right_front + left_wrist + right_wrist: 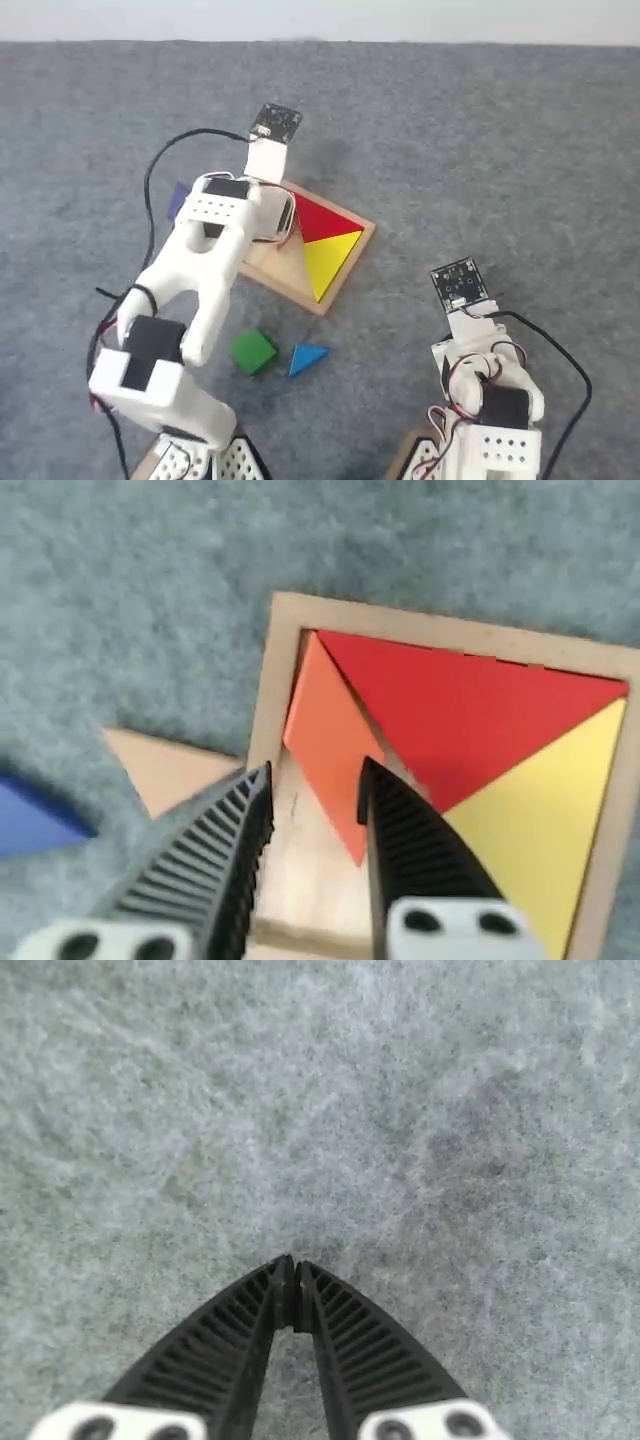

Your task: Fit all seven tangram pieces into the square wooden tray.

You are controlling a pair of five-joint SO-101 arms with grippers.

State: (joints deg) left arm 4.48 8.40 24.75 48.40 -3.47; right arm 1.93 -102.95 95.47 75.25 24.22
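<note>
The square wooden tray (pixel 268 685) holds a red triangle (pixel 460 710), a yellow triangle (pixel 545 815) and an orange piece (pixel 325 735) lying along its rim. My left gripper (pixel 312 785) hangs open just above the orange piece, one finger on each side of its narrow end. A plain wooden triangle (pixel 165 765) and a blue piece (pixel 30 815) lie on the carpet outside the tray. In the high view, a green square (pixel 252 351) and a small blue triangle (pixel 306 358) sit in front of the tray (pixel 300 290). My right gripper (pixel 293 1265) is shut over bare carpet.
Grey carpet covers the whole table. The left arm (pixel 200 270) stretches over the tray's left part and hides it from above. The right arm (pixel 485 395) stands folded at the lower right, well away from the tray.
</note>
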